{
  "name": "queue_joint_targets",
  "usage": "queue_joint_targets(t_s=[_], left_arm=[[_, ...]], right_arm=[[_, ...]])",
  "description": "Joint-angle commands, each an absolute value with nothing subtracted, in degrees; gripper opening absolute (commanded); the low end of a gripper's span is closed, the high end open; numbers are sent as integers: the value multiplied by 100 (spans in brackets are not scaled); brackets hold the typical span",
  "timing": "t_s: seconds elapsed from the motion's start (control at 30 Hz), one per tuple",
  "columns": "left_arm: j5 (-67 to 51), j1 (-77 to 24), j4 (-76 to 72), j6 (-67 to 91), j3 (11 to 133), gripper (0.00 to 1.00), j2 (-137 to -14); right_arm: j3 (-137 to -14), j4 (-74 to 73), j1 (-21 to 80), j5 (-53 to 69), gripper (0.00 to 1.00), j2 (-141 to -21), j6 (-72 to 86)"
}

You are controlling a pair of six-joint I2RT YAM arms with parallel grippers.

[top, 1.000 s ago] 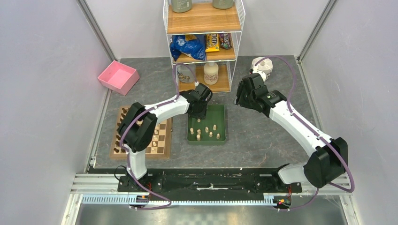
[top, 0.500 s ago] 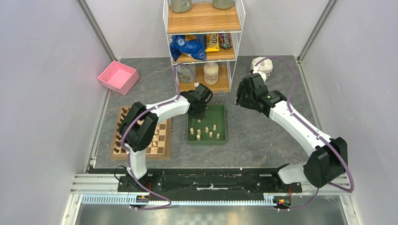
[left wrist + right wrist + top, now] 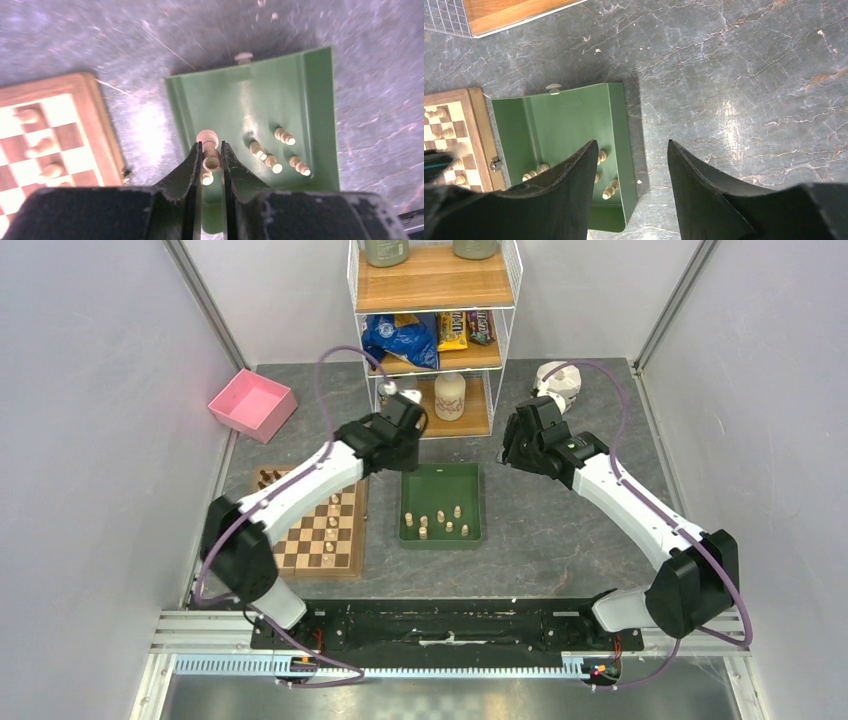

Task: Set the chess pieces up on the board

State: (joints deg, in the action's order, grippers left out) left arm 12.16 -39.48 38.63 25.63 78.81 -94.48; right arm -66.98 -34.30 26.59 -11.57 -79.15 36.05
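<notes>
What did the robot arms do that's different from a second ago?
The left gripper pulled up and back-left from the green tray, shut on a pale chess piece. The right gripper, the board and the other pieces in the tray stayed put.

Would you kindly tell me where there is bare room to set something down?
Bare table lies between the green tray and the right wall, and between tray and base rail. The tray's far half is free; its near half is crowded with chess pieces, and more line the board on its tray side.
</notes>
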Motion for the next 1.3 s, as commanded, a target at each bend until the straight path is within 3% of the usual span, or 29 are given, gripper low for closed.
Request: queue_joint_targets(t_s=[0.0, 0.23, 1.27], left_arm=[[1456, -3351, 4115, 2688, 7733, 2, -8736], [845, -2388, 3830, 2608, 7172, 2, -8863], [1066, -1657, 3199, 2571, 6908, 2, -9954]], right_arm=[[-6697, -3255, 2637, -1024, 61, -7994, 3704], [-6715, -3236, 2637, -917, 61, -8069, 3718], [-6715, -3234, 2636, -779, 62, -8226, 3676]])
